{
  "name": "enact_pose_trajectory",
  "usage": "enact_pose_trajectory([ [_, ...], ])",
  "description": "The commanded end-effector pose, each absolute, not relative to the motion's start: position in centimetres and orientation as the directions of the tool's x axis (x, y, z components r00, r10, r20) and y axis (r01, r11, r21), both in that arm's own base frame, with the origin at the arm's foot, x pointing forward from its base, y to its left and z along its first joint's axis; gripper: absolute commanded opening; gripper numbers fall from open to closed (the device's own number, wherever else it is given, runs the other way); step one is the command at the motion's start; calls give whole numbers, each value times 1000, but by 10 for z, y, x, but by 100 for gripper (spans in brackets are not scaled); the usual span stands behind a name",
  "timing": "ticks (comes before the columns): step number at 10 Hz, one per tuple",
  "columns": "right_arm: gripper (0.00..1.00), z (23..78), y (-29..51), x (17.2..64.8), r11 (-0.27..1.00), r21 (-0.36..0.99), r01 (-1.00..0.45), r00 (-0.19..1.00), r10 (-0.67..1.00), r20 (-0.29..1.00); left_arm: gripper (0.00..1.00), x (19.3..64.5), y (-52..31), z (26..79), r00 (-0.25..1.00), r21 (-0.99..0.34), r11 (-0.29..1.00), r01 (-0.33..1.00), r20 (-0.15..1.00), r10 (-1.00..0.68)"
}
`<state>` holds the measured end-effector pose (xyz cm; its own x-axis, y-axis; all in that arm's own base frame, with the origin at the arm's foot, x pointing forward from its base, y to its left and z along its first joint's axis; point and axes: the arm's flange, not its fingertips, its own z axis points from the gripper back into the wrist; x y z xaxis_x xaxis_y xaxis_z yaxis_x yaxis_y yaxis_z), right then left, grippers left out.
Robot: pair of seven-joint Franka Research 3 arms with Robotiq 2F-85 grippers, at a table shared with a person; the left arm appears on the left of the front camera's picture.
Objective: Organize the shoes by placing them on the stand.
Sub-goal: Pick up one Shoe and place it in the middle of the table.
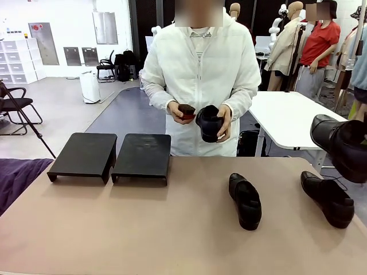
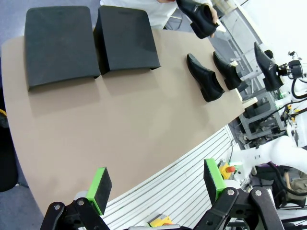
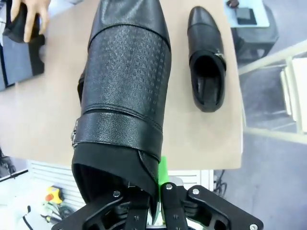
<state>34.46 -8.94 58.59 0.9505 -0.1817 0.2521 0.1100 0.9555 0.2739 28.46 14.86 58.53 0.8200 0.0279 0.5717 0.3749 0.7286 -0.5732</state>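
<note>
**Shoes**, four, black, glossy.
- Lifted shoe [image 3: 124,86]: in the air off the table's right end, with the right gripper [image 3: 154,189] clamped on its heel-end collar.
- Middle shoe [image 1: 245,200] and right-hand shoe [image 1: 328,197]: lying apart on the table [image 1: 172,235].
- Fourth shoe [image 1: 210,122]: in the person's hand [image 1: 225,117]. The other hand holds a small dark item [image 1: 186,110], perhaps a brush.

**Stand** [image 1: 142,156]: two sections side by side, far left of the table.

**Left gripper** [image 2: 156,184]: jaws apart.

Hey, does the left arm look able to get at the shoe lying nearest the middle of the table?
Probably yes. The left arm's fingers are open and empty, and only bare table lies between them and that shoe. The stand sits off to the side.
</note>
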Motion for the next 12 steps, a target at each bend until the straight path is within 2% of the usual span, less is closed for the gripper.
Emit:
enact_pose_trajectory([
  [1, 0, 600, -75, 349, 952, 300, 53, 937, -151, 314, 100, 284, 149, 587, 811, -574, 718, 394, 585, 23],
  [2, 0, 602, -54, 364, 956, 288, 48, 942, -139, 305, 100, 284, 149, 587, 811, -574, 718, 394, 585, 23],
  [4, 0, 609, 5, 401, 959, 274, -66, 941, -32, 336, 100, 284, 149, 587, 811, -574, 718, 394, 585, 23],
  [5, 0, 615, -5, 403, 959, 280, -35, 943, -61, 326, 100, 284, 149, 587, 811, -574, 718, 394, 585, 23],
  [7, 0, 622, -95, 378, 925, 378, 26, 962, -127, 243, 100, 284, 149, 587, 811, -574, 718, 394, 585, 23],
  [9, 0, 613, -175, 340, 889, 414, 195, 943, -287, 170, 100, 284, 149, 587, 811, -574, 718, 394, 585, 23],
  [11, 0, 598, -209, 310, 810, 496, 312, 885, -437, 158, 100, 284, 149, 587, 811, -574, 718, 394, 585, 23],
  [12, 0, 591, -212, 303, 792, 522, 316, 876, -455, 160, 100, 284, 149, 587, 811, -574, 718, 394, 585, 23],
])
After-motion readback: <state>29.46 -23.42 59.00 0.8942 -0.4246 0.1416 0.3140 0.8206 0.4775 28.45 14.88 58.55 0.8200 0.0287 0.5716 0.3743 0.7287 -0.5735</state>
